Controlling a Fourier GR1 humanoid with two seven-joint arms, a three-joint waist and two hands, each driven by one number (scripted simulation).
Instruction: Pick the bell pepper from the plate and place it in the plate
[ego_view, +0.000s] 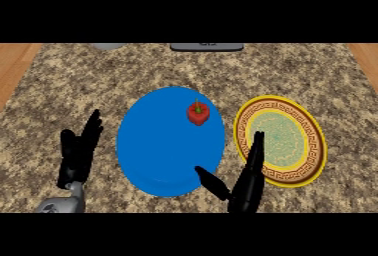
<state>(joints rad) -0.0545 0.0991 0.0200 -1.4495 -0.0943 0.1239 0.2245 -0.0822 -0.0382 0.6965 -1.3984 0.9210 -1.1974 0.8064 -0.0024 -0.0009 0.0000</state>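
Two plates lie side by side on a speckled granite counter (295, 70), which fills nearly the whole head view and has strips of wood showing past its left and right sides. The blue plate (159, 150) is the bigger of the pair and sits near the middle; the yellow plate (314, 127), rimmed in yellow with a dark brown patterned band and a pale green centre, lies just to its right, the two rims very close without clearly touching.

The left hand (80, 152) shows at the lower left, over bare counter just beside the blue plate's left rim. Its fingers are straight and point up the view, holding nothing. A bit of grey forearm (63, 202) shows below it.

The right hand (247, 187) comes in at the lower middle-right. Its fingers are straight and held together, pointing up across the narrow gap between the two plates and over the yellow plate's left rim, while the thumb sticks out to the left over the blue plate's lower right part. It holds nothing.

The pepper (198, 114), red with a small green stem, rests on the blue plate in its upper right part, close to the rim nearest the yellow plate and well apart from both hands.

At the counter's far edge a dark flat thing (207, 47) and a grey rounded thing (108, 46) are cut off by the view.
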